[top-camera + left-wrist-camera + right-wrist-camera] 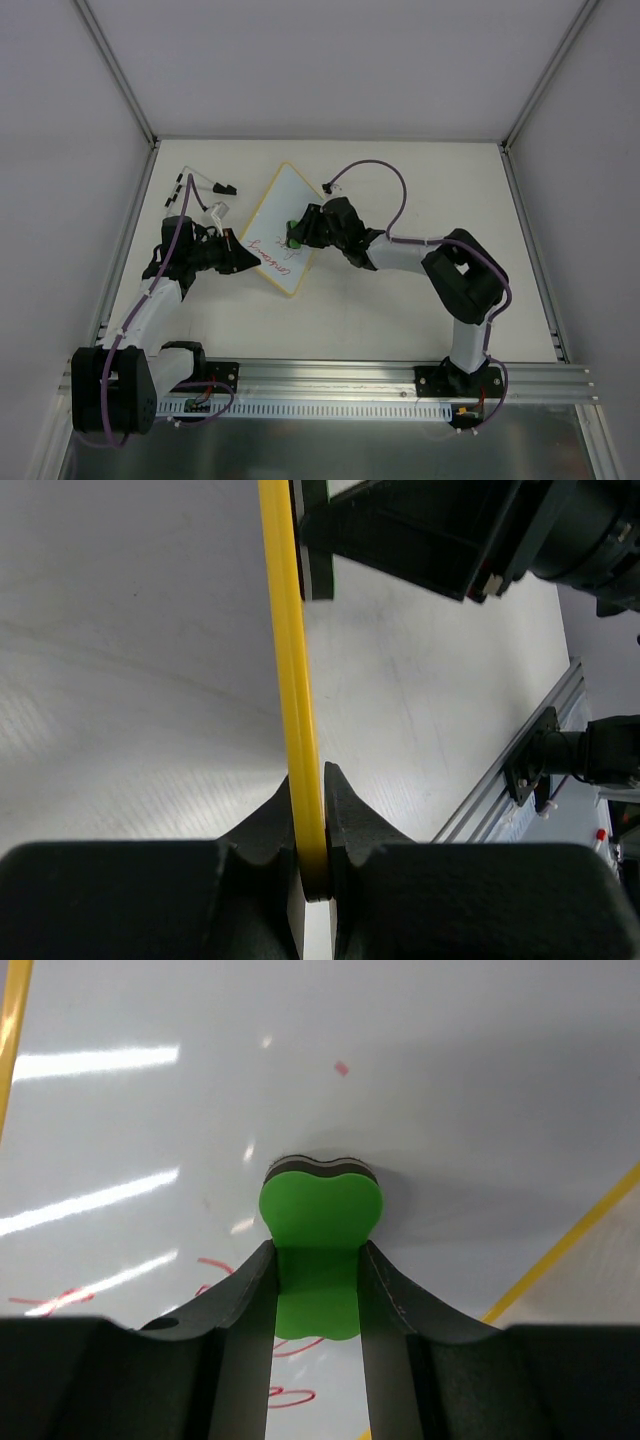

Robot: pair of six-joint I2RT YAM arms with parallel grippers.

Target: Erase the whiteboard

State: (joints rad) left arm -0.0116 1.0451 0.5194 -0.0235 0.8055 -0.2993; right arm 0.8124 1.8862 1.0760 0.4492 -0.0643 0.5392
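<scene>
The whiteboard [285, 195] is held up off the table, tilted and turned like a diamond, with red handwriting [268, 258] along its lower left part. My left gripper [240, 258] is shut on the board's left edge; in the left wrist view the yellow rim [296, 680] runs straight up from between the jaws of that gripper [312, 825]. My right gripper [297, 232] is shut on a green eraser [320, 1210], whose dark felt side presses against the white surface [400, 1080]. Red strokes [290, 1395] show just below the eraser.
A few small black and white pens or caps [200, 185] lie at the back left of the table. The aluminium rail [400, 375] with both arm bases runs along the near edge. White walls enclose the table on three sides.
</scene>
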